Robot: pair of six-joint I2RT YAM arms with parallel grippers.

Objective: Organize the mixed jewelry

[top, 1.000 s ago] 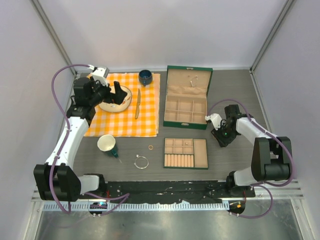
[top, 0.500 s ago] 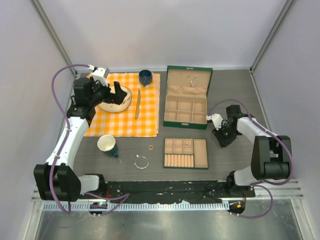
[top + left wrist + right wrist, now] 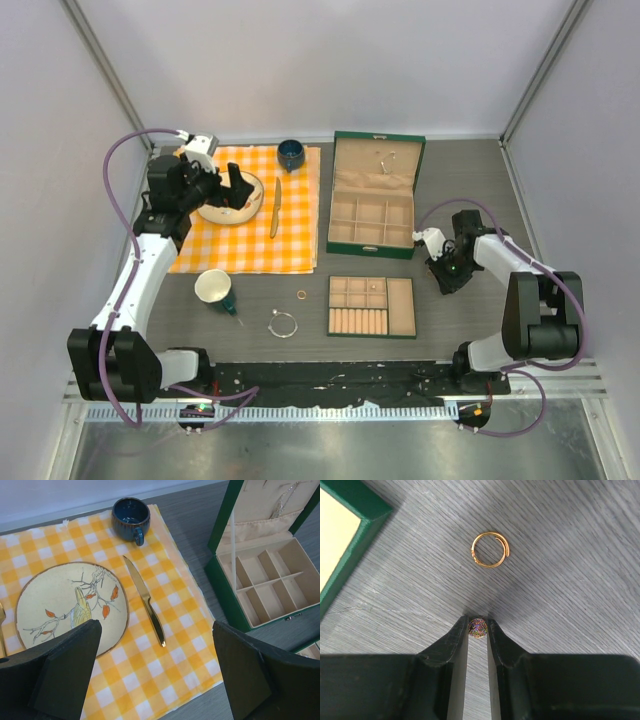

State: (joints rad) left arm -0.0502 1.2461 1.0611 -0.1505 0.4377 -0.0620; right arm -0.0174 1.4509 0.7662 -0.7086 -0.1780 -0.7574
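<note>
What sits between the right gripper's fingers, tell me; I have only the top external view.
Observer: A small round stud with a patterned face. It rests on the table, and the right gripper has a fingertip against each side of it.
Operator: Describe whatever lies nearest to it.
Observer: A gold ring lies just beyond the fingertips, apart from the stud. Its band is not closed; one end overlaps the other.
Operator: Report anything else in that camera.
Observer: Only the corner of a green container with a beige lining, at the upper left, clear of both pieces.
</note>
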